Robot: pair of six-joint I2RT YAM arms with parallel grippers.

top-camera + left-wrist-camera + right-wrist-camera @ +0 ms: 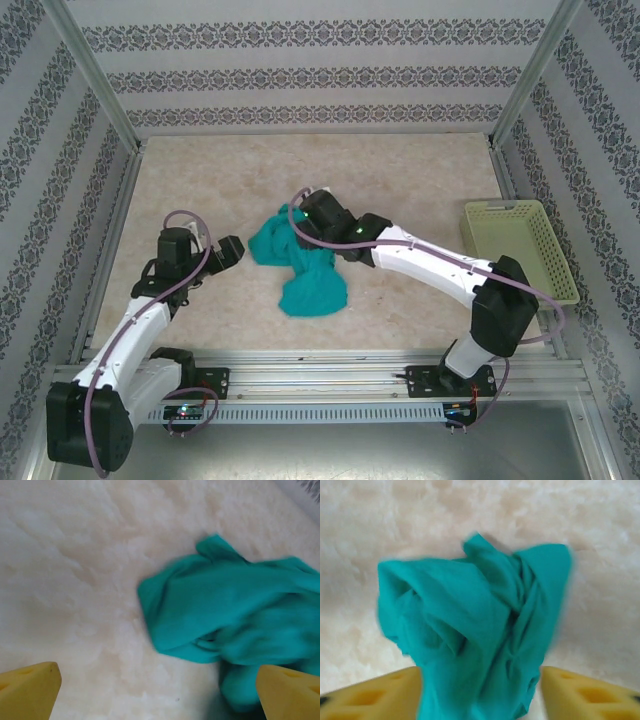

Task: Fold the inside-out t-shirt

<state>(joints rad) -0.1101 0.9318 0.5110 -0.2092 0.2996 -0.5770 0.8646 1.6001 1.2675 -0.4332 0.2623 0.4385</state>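
Straightening looks to be the step in hand: the teal t-shirt (305,275) lies crumpled in a heap at the middle of the table (400,170), well apart from the pale basket (520,245), with no fold made yet. The right gripper (480,692) hangs over the heap, jaws parted around bunched cloth without pinching it. The left gripper (159,692) is released, near the heap's left lobe. The next move calls for finding a hem or shoulder and spreading the shirt flat. The top view gives the heap's outline; the right wrist view shows its twisted ridges.
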